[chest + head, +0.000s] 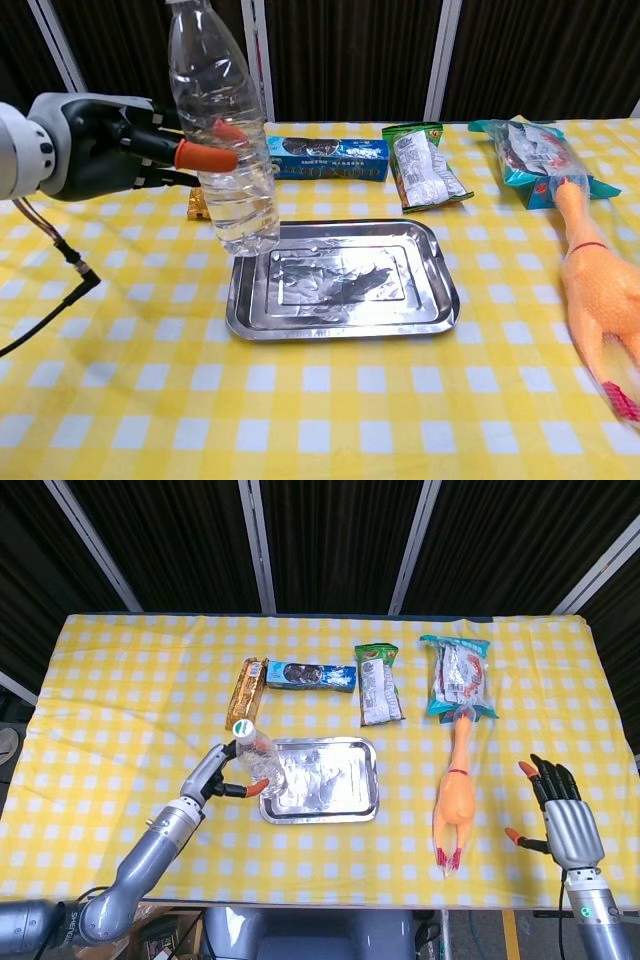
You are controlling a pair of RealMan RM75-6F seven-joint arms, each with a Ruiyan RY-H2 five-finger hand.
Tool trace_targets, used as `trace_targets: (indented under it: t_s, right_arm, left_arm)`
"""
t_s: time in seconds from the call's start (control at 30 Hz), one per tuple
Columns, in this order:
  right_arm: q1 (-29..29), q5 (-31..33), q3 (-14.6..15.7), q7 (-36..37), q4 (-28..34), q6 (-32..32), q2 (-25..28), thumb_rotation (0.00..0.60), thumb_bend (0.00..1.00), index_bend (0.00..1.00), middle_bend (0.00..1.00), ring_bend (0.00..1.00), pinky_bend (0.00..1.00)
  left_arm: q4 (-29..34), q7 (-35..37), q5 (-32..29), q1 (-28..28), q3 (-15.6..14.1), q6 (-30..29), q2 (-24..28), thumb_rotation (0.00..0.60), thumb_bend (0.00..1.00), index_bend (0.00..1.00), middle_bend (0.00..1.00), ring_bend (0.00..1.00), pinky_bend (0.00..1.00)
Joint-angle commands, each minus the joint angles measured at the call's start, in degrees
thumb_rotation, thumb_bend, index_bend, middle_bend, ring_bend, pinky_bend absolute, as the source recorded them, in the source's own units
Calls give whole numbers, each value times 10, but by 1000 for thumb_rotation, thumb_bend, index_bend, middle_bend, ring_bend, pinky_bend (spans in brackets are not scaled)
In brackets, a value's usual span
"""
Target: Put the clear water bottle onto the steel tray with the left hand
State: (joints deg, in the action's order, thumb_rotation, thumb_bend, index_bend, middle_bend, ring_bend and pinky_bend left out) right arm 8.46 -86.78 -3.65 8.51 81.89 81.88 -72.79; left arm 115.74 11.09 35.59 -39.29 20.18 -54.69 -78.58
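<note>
My left hand [120, 148] [215, 774] grips the clear water bottle [222, 150] [255, 760] around its middle, one orange fingertip across the front and another behind. The bottle is upright and lifted, its base hanging over the left edge of the steel tray [420, 290] [350, 800]; its cap runs out of the top of the chest view. The tray is flat and bare inside. My right hand [562, 815] rests open near the table's right front edge, far from the tray.
Behind the tray lie a brown biscuit pack [244, 692], a blue cookie box [312, 675] [330, 157] and a green snack bag [379, 684] [422, 165]. A teal snack bag [458, 676] [530, 150] and a rubber chicken [455, 795] [600, 300] lie to the right.
</note>
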Motion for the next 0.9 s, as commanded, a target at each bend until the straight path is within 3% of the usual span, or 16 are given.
trace_targets:
  t_s: [0.03, 0.27, 0.63, 0.77, 0.9]
  right_arm:
    - [1, -1, 1, -2, -1, 0, -1, 600, 49, 111, 0, 4, 0]
    - [1, 0, 2, -6, 0, -3, -3, 600, 50, 111, 0, 3, 0]
    - [4, 9, 0, -3, -13, -15, -6, 600, 50, 111, 0, 4, 0]
    - [3, 10, -2, 4, -15, -11, -4, 600, 49, 111, 0, 4, 0]
    - [1, 4, 0, 5, -12, -5, -2, 600, 49, 111, 0, 4, 0]
  left_arm:
    - [-27, 37, 70, 32, -16, -2, -17, 600, 469, 565, 486, 11, 27]
    - [-64, -14, 99, 24, -24, -73, -87, 600, 470, 567, 494, 11, 27]
    - [-206, -37, 70, -78, 39, -54, -276, 600, 477, 574, 495, 11, 27]
    - [-206, -44, 71, -83, 36, -46, -289, 600, 480, 573, 493, 11, 27]
    - [-153, -65, 72, -51, 15, -65, -240, 600, 480, 572, 490, 11, 27]
